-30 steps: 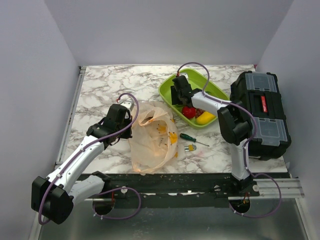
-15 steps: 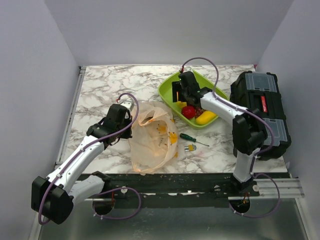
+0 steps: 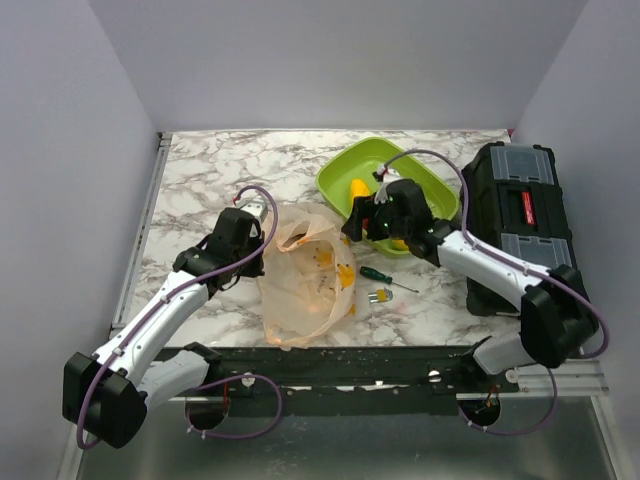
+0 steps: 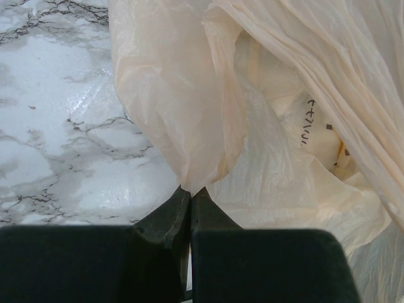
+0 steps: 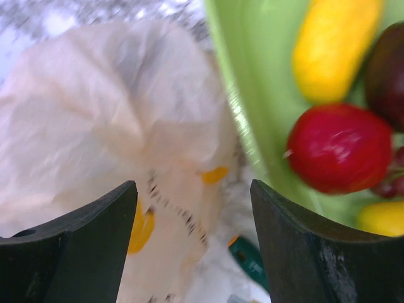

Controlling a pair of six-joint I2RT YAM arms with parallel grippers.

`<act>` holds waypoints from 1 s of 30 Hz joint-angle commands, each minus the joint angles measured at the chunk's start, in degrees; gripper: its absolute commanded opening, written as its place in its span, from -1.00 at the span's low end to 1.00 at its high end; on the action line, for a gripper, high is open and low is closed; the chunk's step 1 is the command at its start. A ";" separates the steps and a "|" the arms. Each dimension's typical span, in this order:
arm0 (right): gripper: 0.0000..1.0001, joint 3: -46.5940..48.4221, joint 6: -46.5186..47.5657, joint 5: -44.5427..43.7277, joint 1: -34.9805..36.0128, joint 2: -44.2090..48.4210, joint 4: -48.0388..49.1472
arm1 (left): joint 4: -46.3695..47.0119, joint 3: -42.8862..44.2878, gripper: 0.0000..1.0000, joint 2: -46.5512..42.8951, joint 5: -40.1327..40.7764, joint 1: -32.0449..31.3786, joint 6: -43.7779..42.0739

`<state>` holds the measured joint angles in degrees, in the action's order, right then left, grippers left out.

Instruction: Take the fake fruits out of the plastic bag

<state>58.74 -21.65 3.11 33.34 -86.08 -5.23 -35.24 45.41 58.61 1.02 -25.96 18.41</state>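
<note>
The plastic bag (image 3: 305,275) lies long, far to near. The left gripper (image 4: 190,196) pinches its left edge tight. The right gripper (image 5: 192,189) is wide open and empty. The prints on the bag are just orange smudges.

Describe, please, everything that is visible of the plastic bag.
The plastic bag is thin, crinkled, translucent peach-orange film with small dark print marks. It lies slumped on the marble table, left of the green tray. Yellow-orange shapes are printed on it. The jaws of the left gripper are shut on a fold at its edge.
</note>
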 commanded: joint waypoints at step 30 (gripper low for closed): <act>-0.05 -11.35 0.36 -17.75 28.61 -5.61 31.37 | 0.77 0.49 -1.00 -1.82 -0.03 0.47 0.13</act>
<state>48.82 -20.49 -2.57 60.90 -88.97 19.64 -35.24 45.41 58.08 1.06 -25.82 18.41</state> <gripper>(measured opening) 0.474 0.003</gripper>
